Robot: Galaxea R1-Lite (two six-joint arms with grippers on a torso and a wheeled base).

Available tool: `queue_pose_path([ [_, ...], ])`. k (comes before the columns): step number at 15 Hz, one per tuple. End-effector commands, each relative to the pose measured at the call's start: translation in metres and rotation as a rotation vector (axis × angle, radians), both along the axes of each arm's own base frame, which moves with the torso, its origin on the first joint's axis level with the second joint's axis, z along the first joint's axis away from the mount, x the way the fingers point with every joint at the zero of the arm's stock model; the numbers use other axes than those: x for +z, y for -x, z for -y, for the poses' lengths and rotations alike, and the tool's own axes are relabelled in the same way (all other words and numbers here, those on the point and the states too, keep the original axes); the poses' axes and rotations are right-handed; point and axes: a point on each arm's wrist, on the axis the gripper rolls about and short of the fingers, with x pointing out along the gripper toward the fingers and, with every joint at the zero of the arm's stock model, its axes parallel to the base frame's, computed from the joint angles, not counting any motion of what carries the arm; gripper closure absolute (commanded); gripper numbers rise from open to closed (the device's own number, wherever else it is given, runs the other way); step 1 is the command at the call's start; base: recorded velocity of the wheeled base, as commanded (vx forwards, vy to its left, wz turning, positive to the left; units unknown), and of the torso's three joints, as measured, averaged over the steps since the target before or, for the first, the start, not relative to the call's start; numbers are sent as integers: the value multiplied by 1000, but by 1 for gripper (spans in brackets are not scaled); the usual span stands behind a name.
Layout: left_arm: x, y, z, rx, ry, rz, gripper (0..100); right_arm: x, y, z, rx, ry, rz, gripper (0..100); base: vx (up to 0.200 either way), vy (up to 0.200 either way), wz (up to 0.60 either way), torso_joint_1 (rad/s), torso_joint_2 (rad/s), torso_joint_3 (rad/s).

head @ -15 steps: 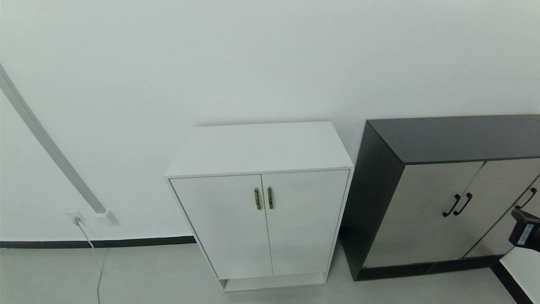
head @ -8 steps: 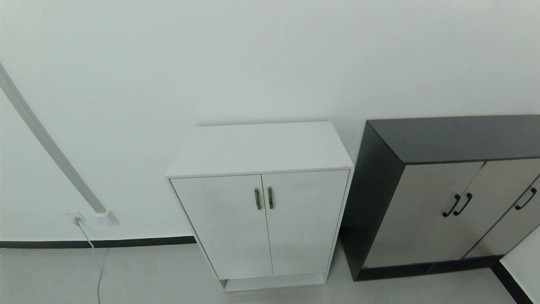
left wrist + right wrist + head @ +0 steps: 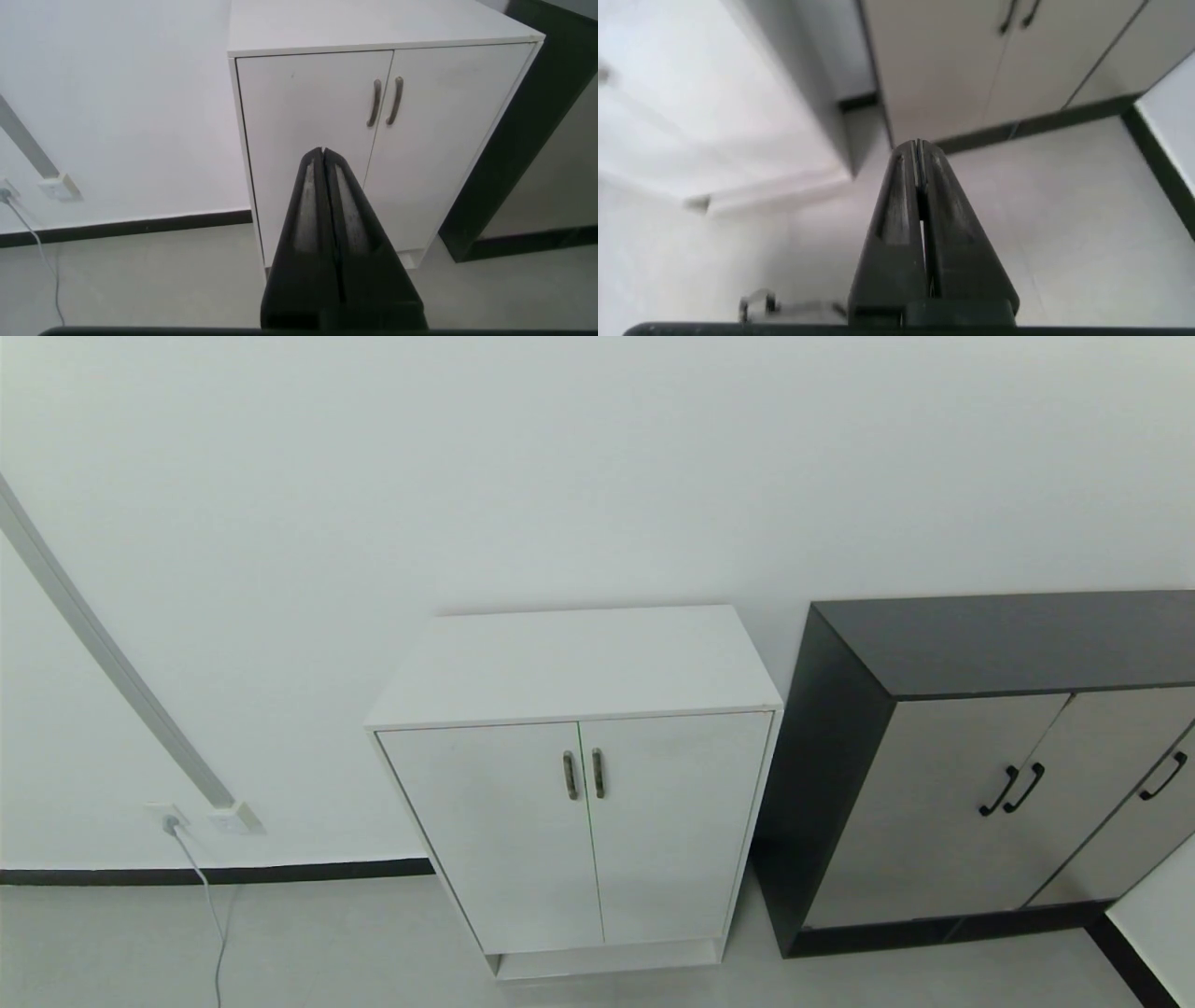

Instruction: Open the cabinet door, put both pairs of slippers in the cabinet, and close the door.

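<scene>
Nearest is the left gripper (image 3: 322,157). Its two dark fingers are pressed flat together with nothing between them. It points at the front of the white cabinet (image 3: 374,140) and hangs well apart from it. In the left wrist view its tips line up with the cabinet's left door, below the level of the handles (image 3: 385,102). The right gripper (image 3: 918,147) is likewise clamped on nothing, its fingers meeting along a thin seam. It hangs over pale floor tiles (image 3: 1064,215), and the foot of the dark cabinet (image 3: 971,65) lies beyond its tips.

In the head view, the white cabinet (image 3: 579,803) stands on the floor against the wall, roughly centred. Both of its doors are shut flush. The pair of slim upright handles (image 3: 583,774) sit side by side at the middle seam, and a low open gap runs under the doors at the base. Just beside it on the robot's right, a narrow gap away, stands the dark cabinet (image 3: 980,653). It has a black top and side, grey doors that are also closed, and black handles (image 3: 1013,789).

Farther back on the left, a wall socket (image 3: 168,819) sits low on the white wall. A grey cable (image 3: 213,924) trails from it down to the floor. A pale conduit (image 3: 103,644) runs diagonally up the wall from beside the socket, and a black skirting strip (image 3: 215,873) lines the wall's foot.
</scene>
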Motion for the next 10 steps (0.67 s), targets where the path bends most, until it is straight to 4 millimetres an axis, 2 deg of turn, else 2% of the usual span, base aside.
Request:
queue_pose_path([
  [1, 0, 0, 0, 0, 0, 0, 100, -3, 18, -8, 22, 24, 41, 100, 0, 0, 0, 0, 0, 0],
  [6, 0, 0, 0, 0, 0, 0, 100, -24, 44, -18, -2, 10, -62, 100, 0, 0, 0, 0, 0, 0],
  [9, 0, 0, 0, 0, 1, 0, 100, -24, 45, -18, -21, 4, -63, 100, 0, 0, 0, 0, 0, 0],
  [10, 0, 0, 0, 0, 1, 0, 100, -24, 46, -17, -79, 28, -61, 100, 0, 0, 0, 0, 0, 0],
])
